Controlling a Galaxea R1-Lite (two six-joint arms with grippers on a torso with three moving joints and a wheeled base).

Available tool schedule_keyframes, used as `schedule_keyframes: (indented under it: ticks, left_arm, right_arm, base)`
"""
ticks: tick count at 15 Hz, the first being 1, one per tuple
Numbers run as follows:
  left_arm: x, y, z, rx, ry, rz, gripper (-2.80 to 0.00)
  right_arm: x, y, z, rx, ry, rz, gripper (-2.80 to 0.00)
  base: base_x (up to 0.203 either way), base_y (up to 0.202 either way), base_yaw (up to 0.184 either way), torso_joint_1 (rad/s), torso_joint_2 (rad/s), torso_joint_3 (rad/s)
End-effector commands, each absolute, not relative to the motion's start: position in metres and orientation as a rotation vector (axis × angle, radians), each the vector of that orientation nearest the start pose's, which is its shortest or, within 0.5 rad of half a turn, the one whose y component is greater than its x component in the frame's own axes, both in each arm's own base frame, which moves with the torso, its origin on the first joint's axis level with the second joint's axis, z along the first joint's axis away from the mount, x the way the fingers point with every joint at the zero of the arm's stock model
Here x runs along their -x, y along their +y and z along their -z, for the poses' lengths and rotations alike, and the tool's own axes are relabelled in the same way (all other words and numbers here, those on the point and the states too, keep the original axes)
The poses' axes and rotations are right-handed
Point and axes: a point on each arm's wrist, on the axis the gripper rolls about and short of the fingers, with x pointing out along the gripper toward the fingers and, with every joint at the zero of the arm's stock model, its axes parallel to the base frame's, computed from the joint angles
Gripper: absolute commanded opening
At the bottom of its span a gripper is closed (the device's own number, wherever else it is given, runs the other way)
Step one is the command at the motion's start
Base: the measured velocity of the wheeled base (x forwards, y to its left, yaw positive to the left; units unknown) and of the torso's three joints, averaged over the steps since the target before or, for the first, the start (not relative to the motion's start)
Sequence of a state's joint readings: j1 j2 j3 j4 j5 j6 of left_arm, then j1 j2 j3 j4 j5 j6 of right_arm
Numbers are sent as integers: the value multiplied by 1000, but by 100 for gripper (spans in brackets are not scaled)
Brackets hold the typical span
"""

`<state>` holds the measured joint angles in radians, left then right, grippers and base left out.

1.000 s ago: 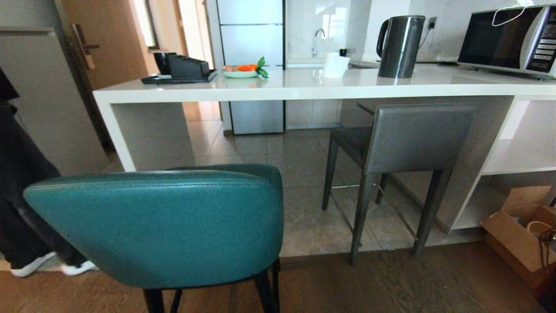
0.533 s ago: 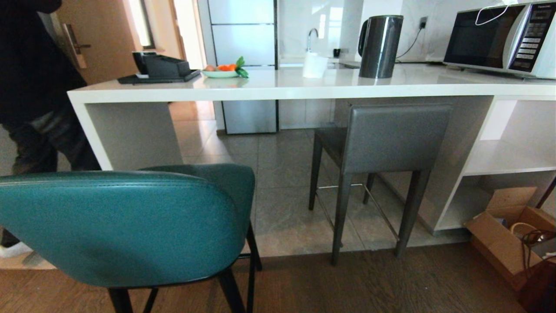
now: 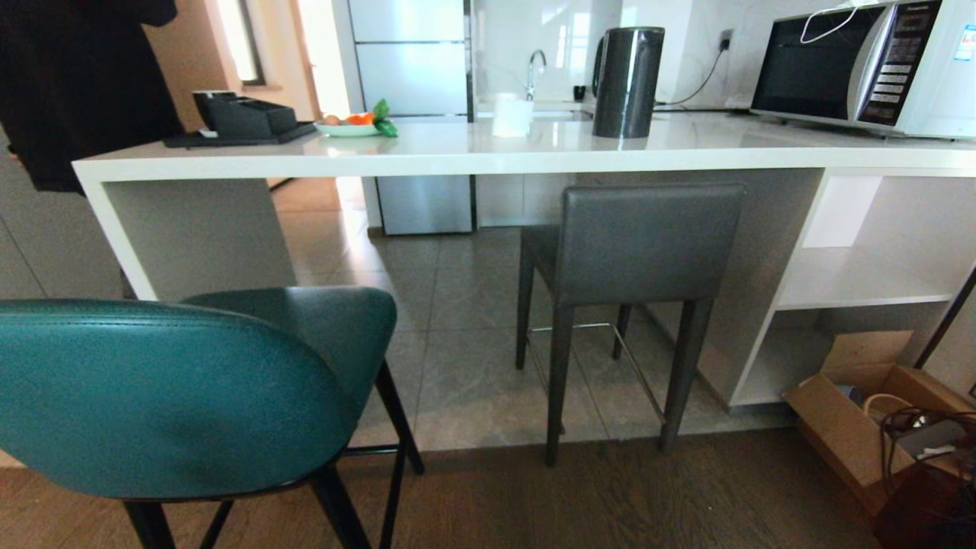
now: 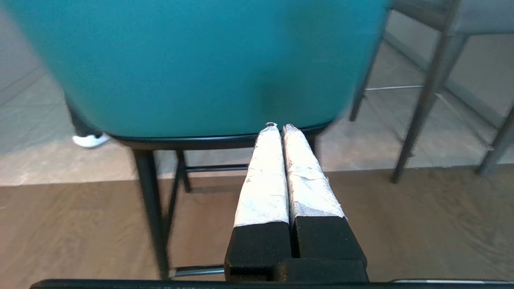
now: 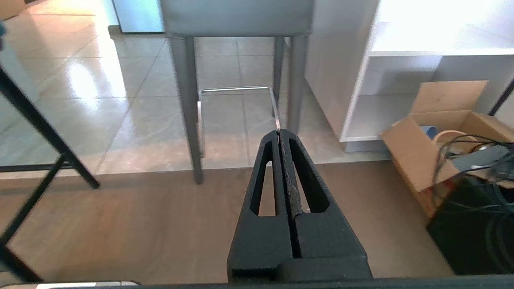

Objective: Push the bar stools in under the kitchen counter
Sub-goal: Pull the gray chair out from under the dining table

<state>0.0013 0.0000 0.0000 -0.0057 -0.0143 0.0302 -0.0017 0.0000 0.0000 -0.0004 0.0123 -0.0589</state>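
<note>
Bar stools, two, at the kitchen counter. Left gripper (image 4: 279,127): white-taped fingers pressed together, empty, tips at the lower rear edge of the teal leather stool with curved back and thin black legs (image 4: 200,64); whether they touch it cannot be told. Right gripper (image 5: 279,132): black fingers clenched, holding nothing, above the brown wood floor (image 5: 160,224), pointing toward the dark grey leather stool with rectangular back, grey legs and metal footrest (image 5: 237,16). Teal stool (image 3: 175,396): nearest the camera, on the wood floor, well out from the counter. Grey stool (image 3: 640,244): seat tucked under the glossy white stone counter (image 3: 534,152), beside the white open shelves (image 3: 862,282). On the counter: dark kettle (image 3: 627,82), microwave (image 3: 862,69). Cardboard box (image 3: 862,412) on the floor by the shelves.
</note>
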Motion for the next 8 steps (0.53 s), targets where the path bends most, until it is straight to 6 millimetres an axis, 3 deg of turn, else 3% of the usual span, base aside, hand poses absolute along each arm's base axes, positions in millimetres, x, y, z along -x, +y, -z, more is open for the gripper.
schedule_keyframes:
  ticks: [1,8]
  left_arm:
    - [22,0,-75,-31,-2,12,-280]
    - [22,0,-75,-31,-2,12,-280]
  right_arm:
    - [22,0,-74,60,4,-11,-280]
    - [22,0,-74,51,4,-9,-280]
  base:
    - [0,-199,1,3,3,2]
    - [0,-194,2,2,2,3]
